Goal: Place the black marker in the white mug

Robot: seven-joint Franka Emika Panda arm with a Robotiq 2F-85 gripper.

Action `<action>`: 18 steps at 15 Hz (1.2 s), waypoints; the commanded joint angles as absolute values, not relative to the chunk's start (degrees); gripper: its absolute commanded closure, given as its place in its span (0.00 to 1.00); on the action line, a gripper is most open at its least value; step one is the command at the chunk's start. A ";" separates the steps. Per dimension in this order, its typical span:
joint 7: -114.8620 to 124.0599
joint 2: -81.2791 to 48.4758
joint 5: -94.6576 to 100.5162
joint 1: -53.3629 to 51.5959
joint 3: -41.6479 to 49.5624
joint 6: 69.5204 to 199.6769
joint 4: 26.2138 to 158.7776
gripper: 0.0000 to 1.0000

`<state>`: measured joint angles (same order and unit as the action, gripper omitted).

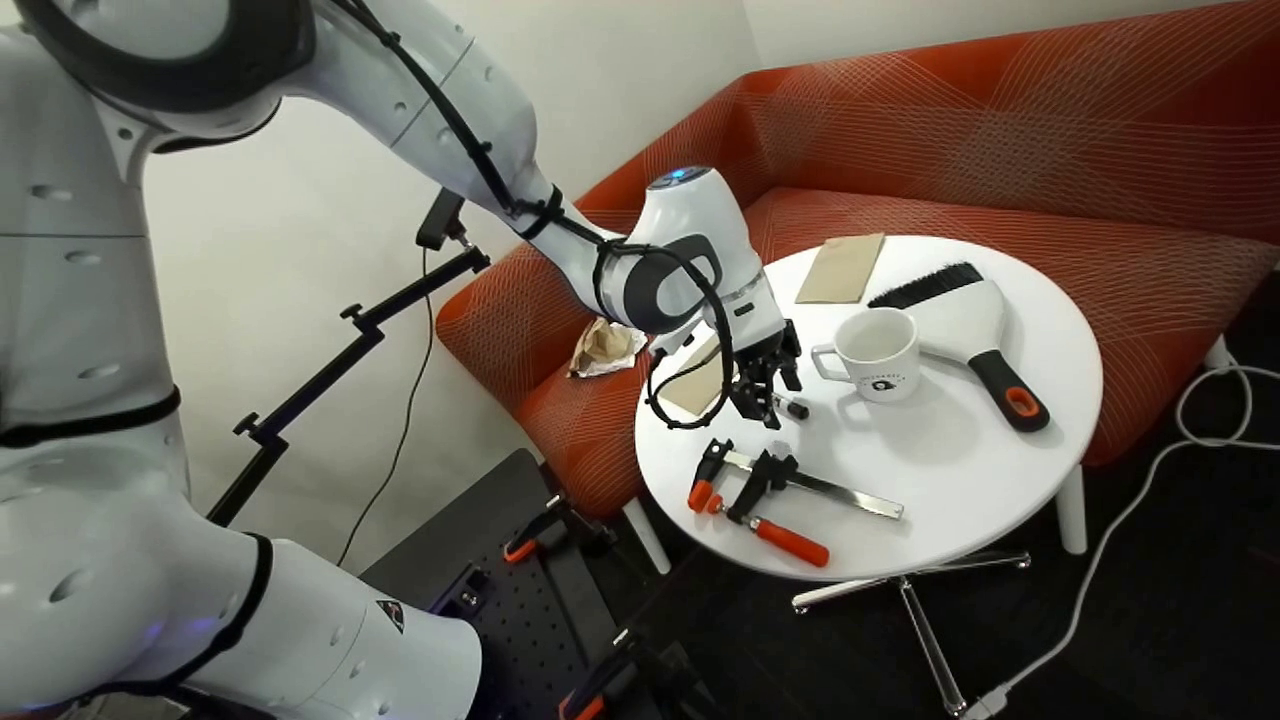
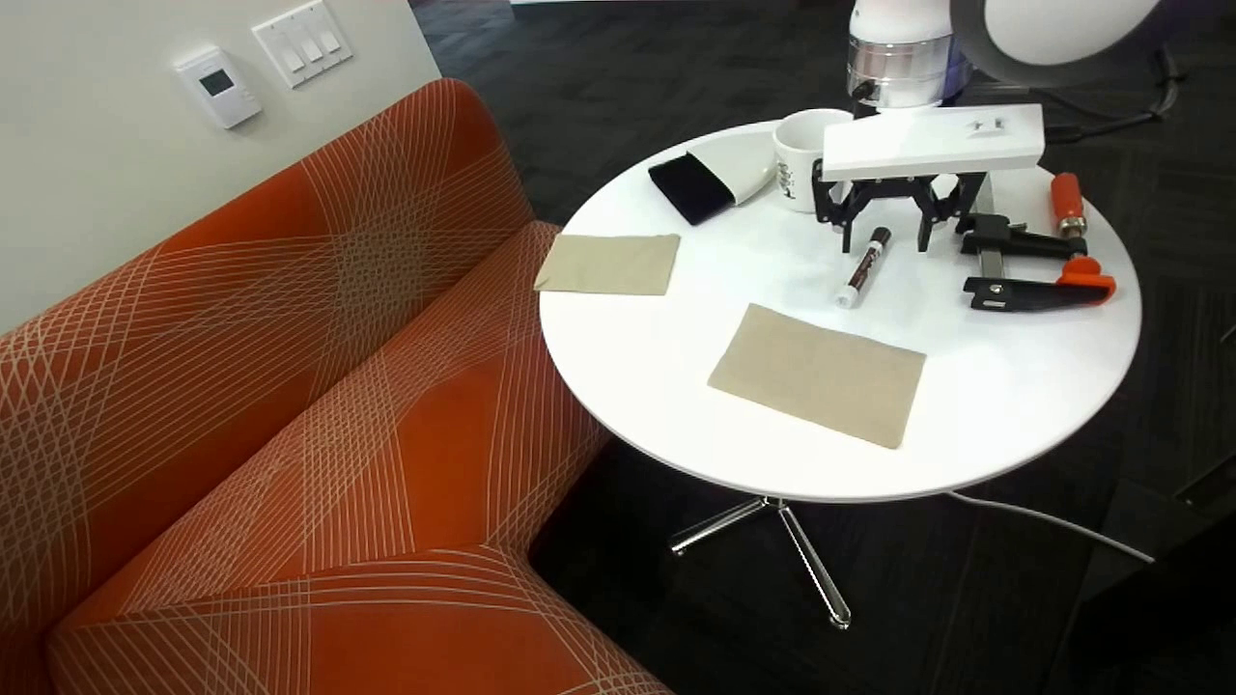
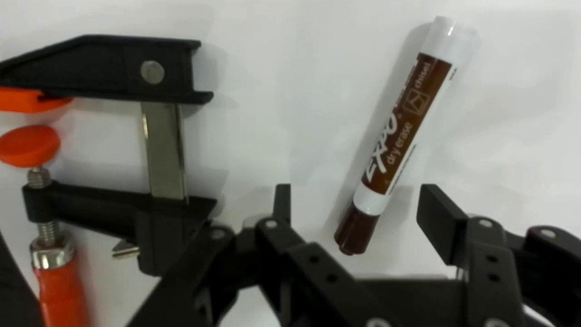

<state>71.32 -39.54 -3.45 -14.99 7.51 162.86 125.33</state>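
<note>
In both exterior views a red-orange sofa (image 1: 1000, 150) is showing, pale lines criss-crossing its seat and back. The white robot arm (image 1: 490, 105) is reaching in over the round white table (image 1: 970, 460). A brush (image 1: 970, 325) with black bristles and a black handle is lying on it, and a bar clamp (image 1: 765, 482) with red-orange grips is lying there too, well apart from the brush. One tan sheet (image 2: 819, 375) is lying flat on the table in an exterior view, while another tan sheet (image 2: 610, 264) is lying by the rim, near the bristles. The gripper (image 2: 885, 243) is pointing down, its fingers standing wide apart. The white mug (image 1: 882, 360) is standing upright just beside the brush, a small dark print showing on its side and its handle pointing towards the gripper in an exterior view; whether mug and brush are touching, I cannot tell. The marker (image 3: 401, 131) is lying on the table, outside the mug, its white barrel carrying a brown EXPO label; in the wrist view its dark brown cap is appearing between the two fingers, table showing on both sides of it
</note>
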 commanded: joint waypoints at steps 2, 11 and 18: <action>72.20 -40.94 -4.89 -16.60 8.86 162.67 123.74 0.65; 72.90 -32.15 -4.19 -19.34 9.32 158.57 129.54 0.95; 86.60 -22.10 9.08 -31.32 20.77 158.41 133.61 0.95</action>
<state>79.12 -27.51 2.47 -26.26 15.37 160.29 131.05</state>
